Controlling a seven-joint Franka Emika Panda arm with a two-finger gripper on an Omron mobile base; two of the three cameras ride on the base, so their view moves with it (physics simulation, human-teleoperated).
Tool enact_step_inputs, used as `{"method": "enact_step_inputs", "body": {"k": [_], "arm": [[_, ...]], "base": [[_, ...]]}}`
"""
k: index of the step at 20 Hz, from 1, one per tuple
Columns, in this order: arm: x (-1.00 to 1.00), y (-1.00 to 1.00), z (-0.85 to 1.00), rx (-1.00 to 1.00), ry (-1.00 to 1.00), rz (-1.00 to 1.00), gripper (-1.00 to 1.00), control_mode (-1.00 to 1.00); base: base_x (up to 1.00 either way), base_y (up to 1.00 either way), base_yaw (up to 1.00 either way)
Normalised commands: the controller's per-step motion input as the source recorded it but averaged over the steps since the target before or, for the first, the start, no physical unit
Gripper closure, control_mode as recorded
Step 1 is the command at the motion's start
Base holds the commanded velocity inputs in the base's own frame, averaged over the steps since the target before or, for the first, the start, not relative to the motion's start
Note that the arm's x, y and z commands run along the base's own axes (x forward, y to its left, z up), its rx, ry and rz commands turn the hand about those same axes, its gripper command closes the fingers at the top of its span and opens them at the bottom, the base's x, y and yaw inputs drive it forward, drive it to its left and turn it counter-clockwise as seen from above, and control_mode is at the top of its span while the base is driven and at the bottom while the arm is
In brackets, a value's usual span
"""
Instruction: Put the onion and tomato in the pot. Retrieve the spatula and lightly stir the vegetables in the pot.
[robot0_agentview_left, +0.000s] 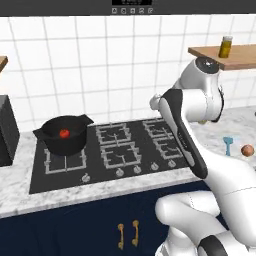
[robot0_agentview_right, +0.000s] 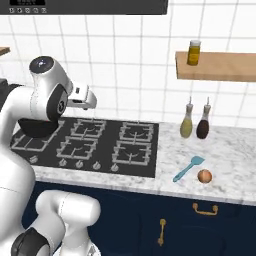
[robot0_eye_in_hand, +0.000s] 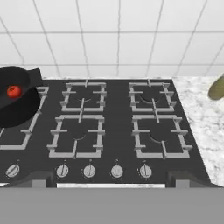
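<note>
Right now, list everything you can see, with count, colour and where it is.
pot: one, black, on the stove's left burner
tomato: one, red, inside the pot
onion: one, brownish-orange, on the counter right of the stove
spatula: one, light blue, on the counter just left of the onion
stove: one, black, set in the marble counter
bottles: two, one yellowish, one dark, by the wall
jar: one, yellow, on the wooden shelf
gripper: one, dark fingertips spread wide, above the stove's front

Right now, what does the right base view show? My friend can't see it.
A blue spatula and a brownish onion lie side by side on the marble counter, right of a black stove. Two bottles stand behind them.
</note>
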Motion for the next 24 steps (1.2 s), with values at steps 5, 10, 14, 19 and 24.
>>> {"method": "enact_step_inputs", "body": {"k": [5,10,14,19,24], "arm": [[0.00,0.00,0.00,0.00,0.00,0.00,-1.00,1.00],[0.00,0.00,0.00,0.00,0.00,0.00,-1.00,1.00],[0.00,0.00,0.00,0.00,0.00,0.00,-1.00,1.00],[0.00,-0.74,-0.46,0.14,0.06,-0.09,-1.00,-1.00],[-0.02,-1.00,-1.00,0.12,0.54,-0.20,-1.00,-1.00]], "base": [[0.29,-1.00,0.00],[0.76,-0.58,0.00],[0.46,-0.58,0.00],[0.00,0.00,0.00],[0.00,0.00,0.00]]}}
